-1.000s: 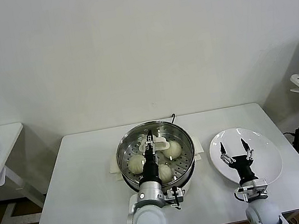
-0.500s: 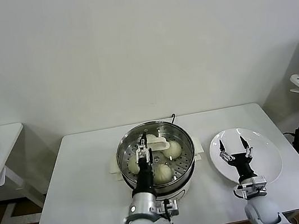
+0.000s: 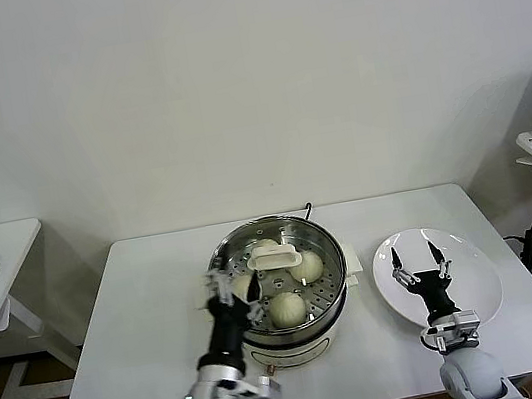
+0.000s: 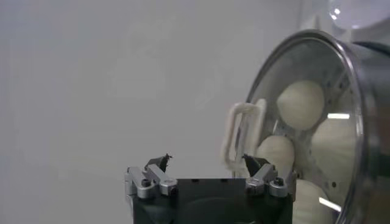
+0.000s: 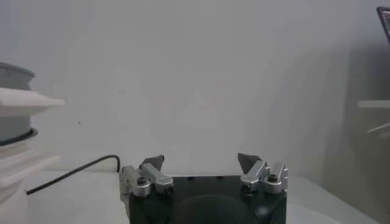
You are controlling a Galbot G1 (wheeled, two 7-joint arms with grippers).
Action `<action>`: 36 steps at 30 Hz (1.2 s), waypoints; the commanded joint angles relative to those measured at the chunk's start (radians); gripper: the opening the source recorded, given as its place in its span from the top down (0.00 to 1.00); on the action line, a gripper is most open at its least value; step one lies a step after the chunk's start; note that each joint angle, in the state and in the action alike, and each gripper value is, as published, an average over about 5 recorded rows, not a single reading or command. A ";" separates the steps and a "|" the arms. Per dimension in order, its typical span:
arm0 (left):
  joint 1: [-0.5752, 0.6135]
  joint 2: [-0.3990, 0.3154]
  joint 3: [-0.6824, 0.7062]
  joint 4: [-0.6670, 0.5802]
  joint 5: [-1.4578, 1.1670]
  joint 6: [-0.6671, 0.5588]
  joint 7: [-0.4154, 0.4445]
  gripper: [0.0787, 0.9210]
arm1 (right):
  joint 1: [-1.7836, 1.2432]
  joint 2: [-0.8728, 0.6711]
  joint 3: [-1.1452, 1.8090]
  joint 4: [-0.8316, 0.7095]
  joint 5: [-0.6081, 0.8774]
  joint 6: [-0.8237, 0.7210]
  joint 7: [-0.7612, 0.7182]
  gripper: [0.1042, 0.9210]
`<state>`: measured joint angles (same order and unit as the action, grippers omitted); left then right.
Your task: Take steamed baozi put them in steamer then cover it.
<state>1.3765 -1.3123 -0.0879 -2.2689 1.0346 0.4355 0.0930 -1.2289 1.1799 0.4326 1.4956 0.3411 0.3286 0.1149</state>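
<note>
White worktop [image 3: 152,309] carries the steamer [image 3: 333,290] near its centre and a white plate [image 3: 475,273] just to the steamer's right. You have open surface on the left half of the worktop and along its near edge. The far edge sits against a plain wall, and a dark cable [image 3: 308,210] leaves the steamer toward that edge.

Inside the steamer you can see the steamed baozi [image 3: 288,308] resting on the perforated tray. The cover [image 3: 273,256] lies on the pot; its white handle stands above the buns, and in the left wrist view the clear glass and metal rim [image 4: 356,103] span the pot mouth. Three buns show clearly through the glass from the head view; a fourth is partly hidden behind the left arm.

The left tool [image 3: 226,292] sits at the steamer's left rim, over the near left side. Its fingers are spread wide and released; nothing is between them, and you cannot tell whether a fingertip touches the rim.

The right tool [image 3: 416,263] hangs above the plate, fingers spread wide, grasping nothing.
</note>
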 commanded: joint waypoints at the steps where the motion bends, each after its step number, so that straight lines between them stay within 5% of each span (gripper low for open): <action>1: 0.068 -0.007 -0.477 0.083 -0.966 -0.283 -0.224 0.12 | -0.042 -0.034 0.001 0.087 0.094 -0.036 -0.045 0.12; 10: 0.041 0.004 -0.523 0.344 -1.135 -0.510 -0.034 0.12 | -0.050 -0.019 -0.013 0.081 0.127 -0.023 -0.059 0.12; 36: 0.045 -0.012 -0.478 0.421 -1.081 -0.615 -0.044 0.12 | -0.110 -0.058 0.024 0.114 0.132 -0.041 -0.076 0.12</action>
<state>1.4207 -1.3239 -0.5496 -1.8864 -0.0179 -0.1375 0.0447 -1.3122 1.1304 0.4464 1.5959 0.4638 0.2962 0.0540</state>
